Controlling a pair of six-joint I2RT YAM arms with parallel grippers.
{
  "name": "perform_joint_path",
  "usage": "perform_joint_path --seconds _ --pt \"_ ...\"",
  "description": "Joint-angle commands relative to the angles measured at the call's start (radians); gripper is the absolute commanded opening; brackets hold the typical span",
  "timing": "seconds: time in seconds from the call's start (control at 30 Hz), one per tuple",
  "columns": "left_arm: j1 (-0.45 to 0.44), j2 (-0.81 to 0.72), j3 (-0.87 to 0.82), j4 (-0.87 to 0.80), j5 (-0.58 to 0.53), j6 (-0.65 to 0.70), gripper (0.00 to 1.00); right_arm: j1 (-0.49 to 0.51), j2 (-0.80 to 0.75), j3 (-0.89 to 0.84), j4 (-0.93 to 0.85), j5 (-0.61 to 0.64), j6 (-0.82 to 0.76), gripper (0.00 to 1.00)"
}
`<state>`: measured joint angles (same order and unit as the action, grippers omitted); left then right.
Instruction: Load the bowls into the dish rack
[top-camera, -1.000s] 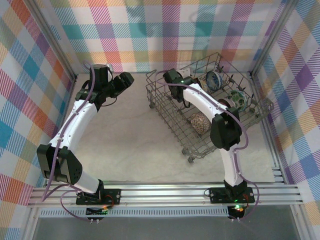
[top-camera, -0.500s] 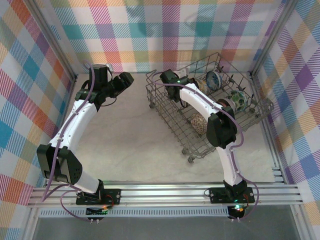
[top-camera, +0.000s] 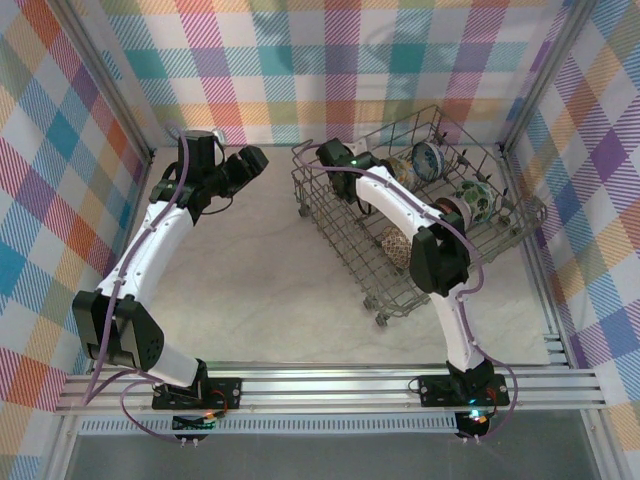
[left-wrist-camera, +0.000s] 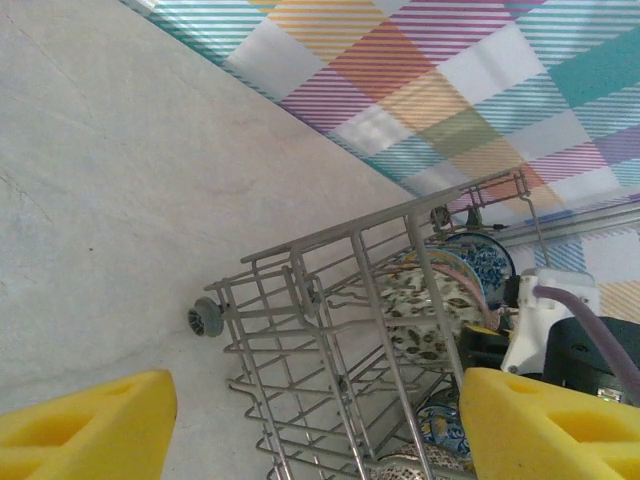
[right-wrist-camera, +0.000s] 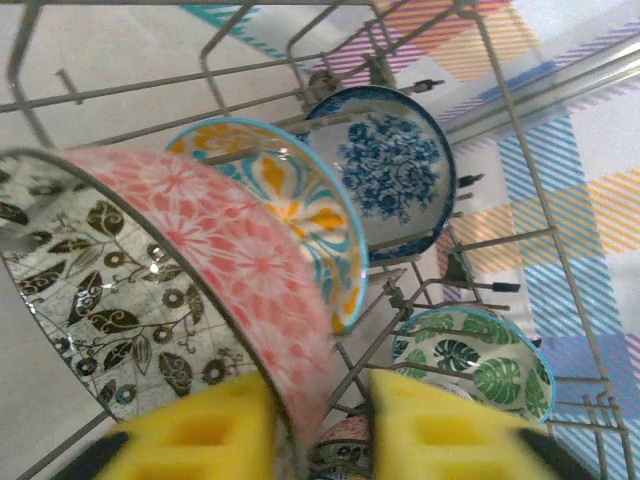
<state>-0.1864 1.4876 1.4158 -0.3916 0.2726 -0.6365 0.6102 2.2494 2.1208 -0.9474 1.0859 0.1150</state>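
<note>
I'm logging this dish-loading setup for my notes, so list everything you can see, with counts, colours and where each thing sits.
dish rack: one, grey wire, right half of the table
pink bowl: one, pink outside, dark leaves inside, on edge at the rack's far-left end
orange-teal bowl: one, next behind it
blue floral bowl: one, blue on white, behind that
green-leaf bowl: one, green on white, rack's right side
beige lattice bowl: one, mid-rack, partly under the right arm
table: one, pale stone-look
walls: pastel plaid, on three sides
left gripper: yellow pads, open, empty, left of the rack
right gripper: yellow pads, open, either side of the pink bowl's rim
</note>
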Motion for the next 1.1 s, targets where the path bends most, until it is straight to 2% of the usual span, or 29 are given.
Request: perform_joint_path --seconds 0.0,0.03,0.07,0.2,0.23,0.47,0.57,0.7,0.77,0.93,1.07 --pt "0.011 -0.046 -0.013 -0.01 0.02 -0.006 0.75 0.013 0.009 0.031 -0.022 -0.04 0.012 0.41" --pt "0.011 -0.05 -0.012 -0.014 0.019 -0.004 0.75 0.013 0.009 0.032 -0.021 -0.055 0.013 0.42" --pt "0.011 -0.053 -0.011 -0.018 0.018 -0.004 0.75 0.013 0.007 0.032 -0.021 -0.058 0.014 0.48" --pt "0.002 -0.065 -0.002 -0.034 0.014 -0.003 0.75 0.011 -0.034 0.017 -0.004 -0.072 0.019 0.5" --pt "-0.008 -0.068 -0.003 -0.039 0.008 -0.005 0.75 0.011 -0.053 0.001 0.023 -0.084 0.001 0.57" --pt "-0.142 -0.03 0.022 -0.076 -0.035 0.011 0.75 -0.023 -0.224 -0.08 0.13 -0.201 -0.072 0.76" --pt "-0.206 -0.002 0.061 -0.104 -0.06 0.026 0.75 -0.045 -0.288 -0.113 0.154 -0.222 -0.09 0.82" --pt "-0.325 0.049 0.134 -0.193 -0.222 0.07 0.76 -0.102 -0.357 -0.175 0.153 -0.223 -0.078 0.85" --pt "-0.375 0.089 0.162 -0.217 -0.265 0.075 0.77 -0.13 -0.396 -0.221 0.153 -0.227 -0.064 0.85" --pt "-0.451 0.217 0.262 -0.294 -0.299 0.098 0.76 -0.2 -0.493 -0.341 0.156 -0.258 -0.031 0.85" --pt "-0.461 0.288 0.319 -0.355 -0.323 0.125 0.72 -0.251 -0.567 -0.424 0.168 -0.295 -0.028 0.86"
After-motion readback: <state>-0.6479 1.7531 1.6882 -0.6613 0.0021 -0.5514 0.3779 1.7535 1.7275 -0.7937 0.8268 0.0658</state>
